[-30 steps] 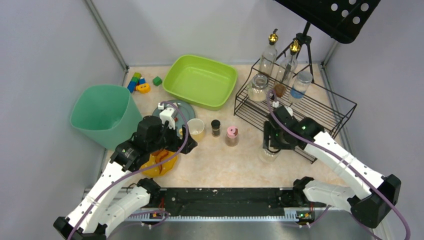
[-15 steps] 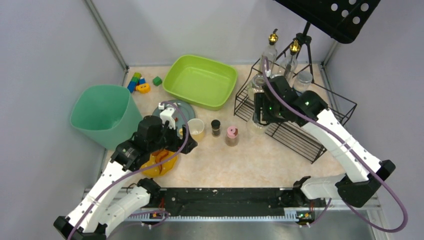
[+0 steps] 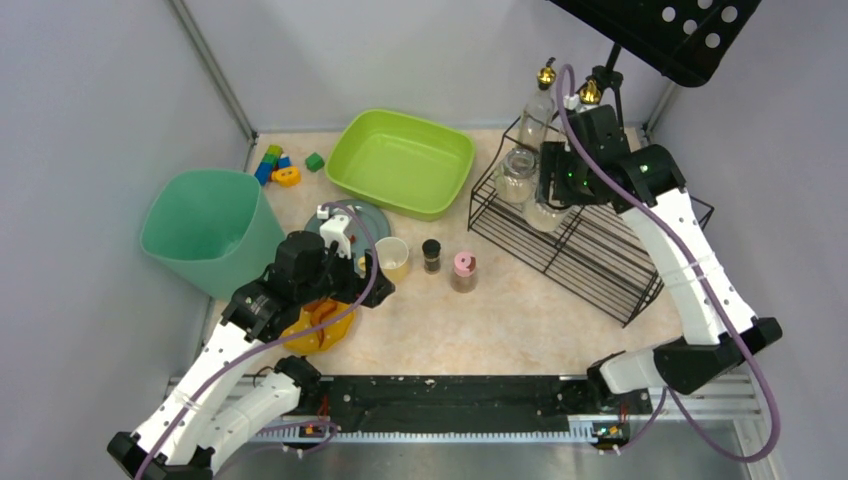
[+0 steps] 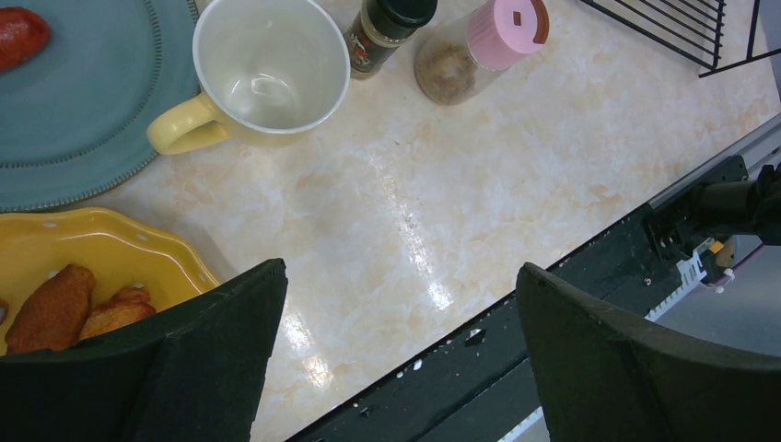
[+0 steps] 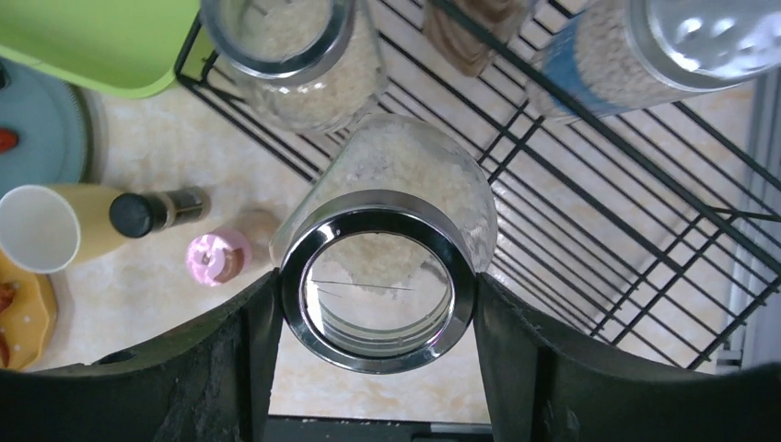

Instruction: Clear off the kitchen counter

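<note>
Beige table [image 3: 520,310], far right: my right hand [image 5: 378,296] pinches the rice jar [image 5: 405,175] over the wire rack [image 3: 600,250]; left hand [image 4: 396,368] spread.

The mottled beige surface [image 3: 500,330] carries a teal bin [image 3: 205,235] at its left edge, with small toy blocks [image 3: 275,168] in the far left corner behind it. A green tub [image 3: 400,160] sits at the far middle. Nearer than the tub, a blue plate [image 4: 83,101], a yellow mug [image 4: 262,69], a black-capped shaker [image 4: 387,28] and a pink-lidded shaker [image 4: 479,46] stand in a row from left to right. A yellow bowl [image 4: 110,250] lies just beside the plate, toward the near edge. A black wire rack [image 3: 590,250] stands on the right side
</note>
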Tool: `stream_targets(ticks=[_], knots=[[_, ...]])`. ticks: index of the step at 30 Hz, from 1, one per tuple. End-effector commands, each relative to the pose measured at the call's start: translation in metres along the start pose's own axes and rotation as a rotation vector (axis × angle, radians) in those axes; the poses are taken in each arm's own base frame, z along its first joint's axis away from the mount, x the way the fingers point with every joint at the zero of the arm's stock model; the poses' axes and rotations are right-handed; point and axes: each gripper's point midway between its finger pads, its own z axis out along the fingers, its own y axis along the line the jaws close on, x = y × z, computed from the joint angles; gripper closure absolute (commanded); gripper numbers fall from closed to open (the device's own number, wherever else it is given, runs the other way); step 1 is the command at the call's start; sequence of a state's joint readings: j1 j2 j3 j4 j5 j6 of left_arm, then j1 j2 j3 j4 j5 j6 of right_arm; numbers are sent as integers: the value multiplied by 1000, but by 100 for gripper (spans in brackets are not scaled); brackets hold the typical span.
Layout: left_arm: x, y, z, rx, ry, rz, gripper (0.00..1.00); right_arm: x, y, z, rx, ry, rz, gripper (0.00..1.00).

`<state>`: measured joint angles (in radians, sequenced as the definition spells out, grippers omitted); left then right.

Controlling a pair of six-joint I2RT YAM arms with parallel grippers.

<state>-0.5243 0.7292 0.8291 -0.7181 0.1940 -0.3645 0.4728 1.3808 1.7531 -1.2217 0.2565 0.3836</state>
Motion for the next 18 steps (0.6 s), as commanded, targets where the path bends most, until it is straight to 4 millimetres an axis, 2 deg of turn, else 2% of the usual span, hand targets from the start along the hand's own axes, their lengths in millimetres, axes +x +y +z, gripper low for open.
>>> stream_targets(ticks=[1,9,18], knots=[[-9,-2,0,15,-45,17,1,-35,-14,-7,5,-95,10,77],[-9,-2,-1,17,-49,17,1,-49,-21,16,27,-93,23,77],[-9,-3,-1,20,-51,18,1,-42,-28,49,44,-54,39,76]])
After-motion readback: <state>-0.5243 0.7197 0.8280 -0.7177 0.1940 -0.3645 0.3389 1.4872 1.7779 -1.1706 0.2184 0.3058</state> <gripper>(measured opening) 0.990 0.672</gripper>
